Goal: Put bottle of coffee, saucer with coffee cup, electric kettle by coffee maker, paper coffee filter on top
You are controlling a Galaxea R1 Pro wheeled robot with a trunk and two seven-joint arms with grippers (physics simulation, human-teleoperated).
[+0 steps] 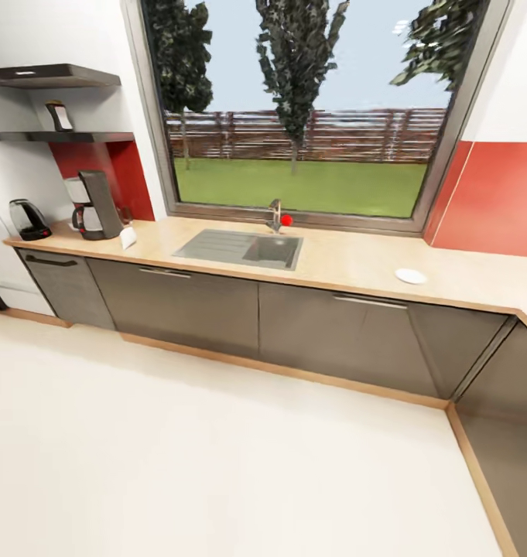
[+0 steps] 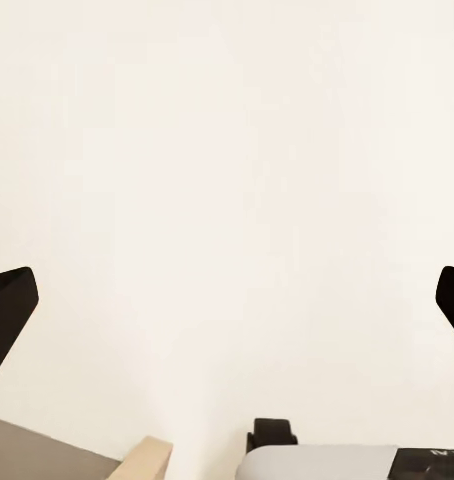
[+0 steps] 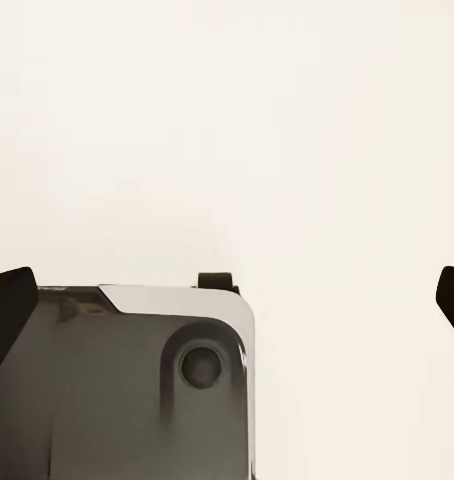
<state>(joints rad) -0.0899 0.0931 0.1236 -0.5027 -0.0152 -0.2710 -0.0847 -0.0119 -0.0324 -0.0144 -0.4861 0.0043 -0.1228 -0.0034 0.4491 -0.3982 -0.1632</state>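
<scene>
Cream floor (image 1: 217, 456) nearest; beyond, kitchen countertop (image 1: 348, 263) carrying electric kettle (image 1: 27, 220), coffee maker (image 1: 93, 205), paper coffee filter (image 1: 128, 237) far left, saucer (image 1: 411, 275) right. Bottle of coffee (image 1: 59, 116) on kitchen shelf (image 1: 62, 136). Left gripper (image 2: 227, 310) and right gripper (image 3: 227, 310) both spread wide, grasping nothing.

Light-tan wood-grain kitchen countertop (image 1: 348, 263) tops glossy grey cabinet fronts (image 1: 217, 309). Black-and-silver coffee maker (image 1: 93, 205), dark rounded electric kettle (image 1: 27, 219), small round white saucer (image 1: 411, 275), red wall panels (image 1: 491, 197), cream floor (image 1: 217, 449).
</scene>
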